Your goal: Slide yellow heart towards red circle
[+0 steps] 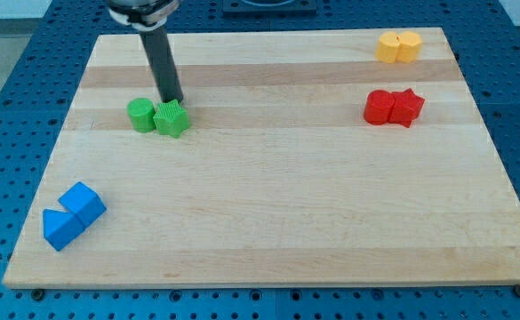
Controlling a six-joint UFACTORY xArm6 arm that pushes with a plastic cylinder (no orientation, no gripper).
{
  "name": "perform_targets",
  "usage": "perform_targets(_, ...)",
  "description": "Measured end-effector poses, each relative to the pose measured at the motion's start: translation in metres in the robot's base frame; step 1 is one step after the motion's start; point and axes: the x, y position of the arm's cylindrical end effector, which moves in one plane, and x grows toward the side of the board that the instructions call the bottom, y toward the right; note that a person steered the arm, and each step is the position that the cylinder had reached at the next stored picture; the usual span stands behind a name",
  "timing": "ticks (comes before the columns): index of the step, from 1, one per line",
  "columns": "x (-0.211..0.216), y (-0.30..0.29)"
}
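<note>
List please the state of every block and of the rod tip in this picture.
my tip: at the green star's top edge
green circle: touching green star
yellow heart: near the view's top right, untouched
red circle: touching red star
blue blocks: touching, at the view's bottom left

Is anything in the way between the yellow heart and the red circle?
No, nothing visible. The yellow heart sits at the view's top right with another yellow block; the red circle lies just below, only bare board between. My tip is far left, at the green blocks.
</note>
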Motion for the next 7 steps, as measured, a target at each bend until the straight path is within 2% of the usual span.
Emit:
perform_targets(1, -0.023, 0.074)
perform_targets(3, -0.030, 0.193)
perform_targets(5, -0.030, 0.228)
perform_targets(7, -0.024, 0.356)
